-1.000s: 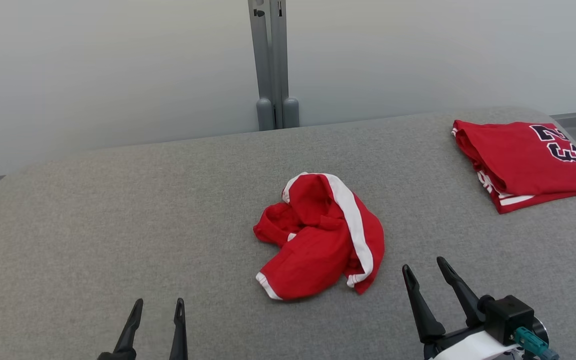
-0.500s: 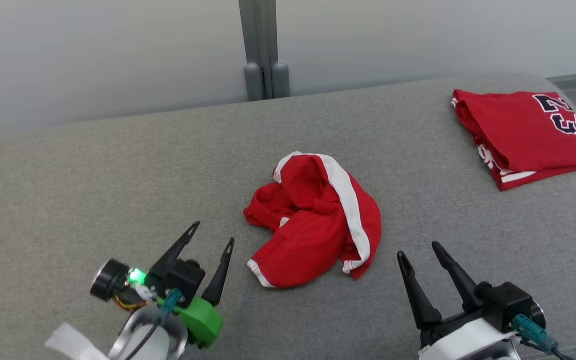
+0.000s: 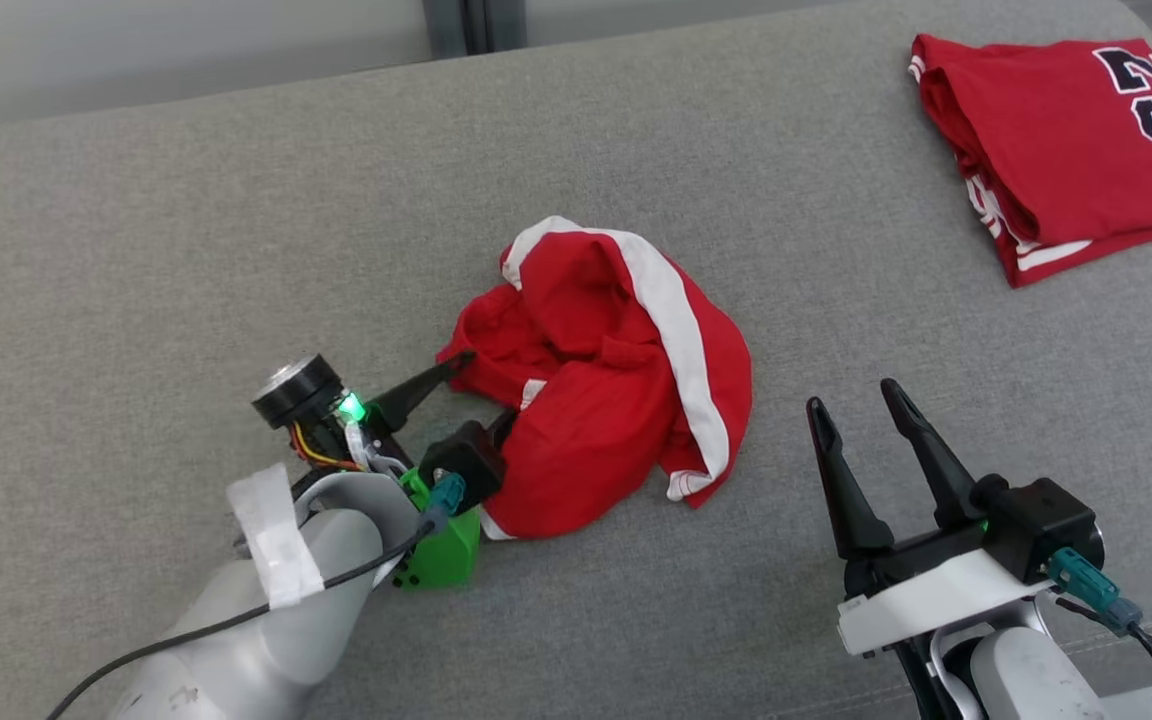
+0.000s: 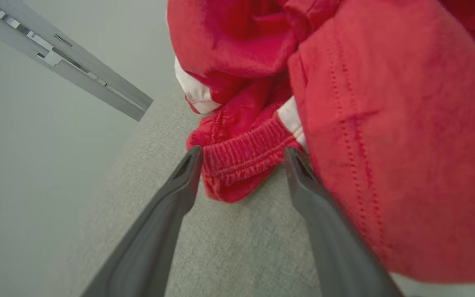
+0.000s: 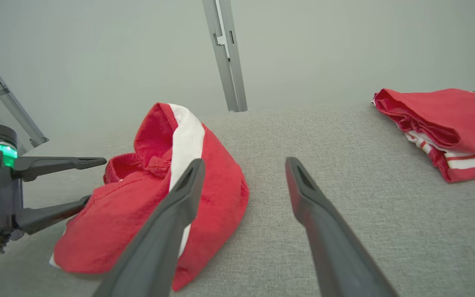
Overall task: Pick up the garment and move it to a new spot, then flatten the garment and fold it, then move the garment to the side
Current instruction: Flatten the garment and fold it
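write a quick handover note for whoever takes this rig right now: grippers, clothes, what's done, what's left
Left gripper: open, one finger on each side of the elastic waistband, not yet closed on it.
Right gripper: open, holds nothing, apart from the cloth on its left side.
Garment: red with a white stripe, crumpled mid-table.
Folded red jersey: far right corner, untouched.
Done: nothing; the garment is not yet picked up.
Left: grasp, lift, move to a new spot, flatten, fold, move aside.
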Robot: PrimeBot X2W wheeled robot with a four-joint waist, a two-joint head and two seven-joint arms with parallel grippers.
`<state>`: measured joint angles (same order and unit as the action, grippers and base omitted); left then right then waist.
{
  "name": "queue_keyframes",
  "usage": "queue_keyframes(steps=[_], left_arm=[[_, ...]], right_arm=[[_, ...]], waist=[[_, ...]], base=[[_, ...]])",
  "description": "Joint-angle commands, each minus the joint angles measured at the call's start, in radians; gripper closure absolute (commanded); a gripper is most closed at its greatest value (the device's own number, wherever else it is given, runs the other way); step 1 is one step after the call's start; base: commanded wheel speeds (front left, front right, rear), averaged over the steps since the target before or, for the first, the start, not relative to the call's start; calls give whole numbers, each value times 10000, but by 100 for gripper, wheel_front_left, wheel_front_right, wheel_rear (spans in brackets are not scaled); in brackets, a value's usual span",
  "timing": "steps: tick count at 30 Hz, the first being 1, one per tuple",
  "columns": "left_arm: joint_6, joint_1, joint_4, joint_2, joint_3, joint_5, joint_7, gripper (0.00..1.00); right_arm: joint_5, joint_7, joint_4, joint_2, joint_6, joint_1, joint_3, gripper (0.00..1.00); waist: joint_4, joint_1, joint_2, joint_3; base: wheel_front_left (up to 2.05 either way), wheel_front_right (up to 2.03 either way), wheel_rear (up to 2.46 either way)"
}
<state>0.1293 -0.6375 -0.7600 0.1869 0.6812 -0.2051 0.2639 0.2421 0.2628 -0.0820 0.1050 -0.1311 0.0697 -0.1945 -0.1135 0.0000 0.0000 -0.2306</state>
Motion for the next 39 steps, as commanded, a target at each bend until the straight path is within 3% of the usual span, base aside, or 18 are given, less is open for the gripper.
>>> queue_keyframes(steps=[1, 8, 17, 20, 22, 23, 24, 25, 26, 31, 34, 37, 39], left_arm=[[1, -361, -217, 163, 505, 8, 2, 0], [4, -1140, -305, 664, 2733, 775, -5, 0], [4, -1714, -284, 1213, 4162, 1364, -70, 0], [6, -1636, -433, 1223, 4620, 2052, -283, 0], [23, -1673, -439, 1347, 5165, 2501, -514, 53], [24, -1691, -391, 1398, 5369, 2676, -558, 58], [23, -1777, -296, 1472, 5538, 2867, -592, 75], [23, -1843, -203, 1536, 5652, 2976, -622, 83], [21, -1899, -64, 1602, 5755, 3098, -646, 100], [20, -1754, 672, 1872, 6000, 3545, -1192, 100], [20, -1117, 1786, 2026, 6031, 3740, -2020, 100], [-4, -1382, 3778, 2386, 5955, 5232, -2989, 100], [-4, -2158, 5345, 2916, 5937, 6606, -3649, 100]], right_arm=[[-41, 22, 30, -35, 7, 149, 20, 0], [-95, 22, -13, -76, 7, 170, 61, 0], [-138, 22, -42, -103, 7, 19, 46, 0], [-142, 22, -44, -114, 7, -10, 70, 0], [-148, 22, -47, -123, 7, -26, 81, 0], [-148, 22, -45, -126, 7, -33, 88, 0], [-151, 22, -45, -133, 8, -42, 95, 0], [-146, 22, -47, -141, 7, -45, 95, 0], [-143, 22, -49, -151, 7, -47, 102, 0], [-121, 22, -87, -197, 7, -49, 94, 0], [-96, 22, -139, -221, 7, -52, 67, 0], [-71, 22, -157, -249, 8, -81, 91, 0], [-59, 22, -178, -280, 8, -66, 69, 0]], waist=[[-363, 0, 0, -512], [-500, 0, 0, -450], [-680, 0, 0, -277], [-745, 0, 0, -230], [-772, 0, 0, -209], [-782, 0, 0, -207], [-792, 0, 0, -206], [-799, 0, 0, -206], [-804, 0, 0, -205], [-835, 0, 0, -155], [-889, 0, 0, -50], [-918, 0, 0, 72], [-950, 0, 0, 140]], base=[[0, 0, 0], [0, 0, 0], [0, 0, 0], [0, 0, 0], [0, 0, 0], [0, 0, 0], [0, 0, 0], [0, 0, 0], [0, 0, 0], [0, 0, 0], [0, 0, 0], [0, 0, 0], [0, 0, 0]])
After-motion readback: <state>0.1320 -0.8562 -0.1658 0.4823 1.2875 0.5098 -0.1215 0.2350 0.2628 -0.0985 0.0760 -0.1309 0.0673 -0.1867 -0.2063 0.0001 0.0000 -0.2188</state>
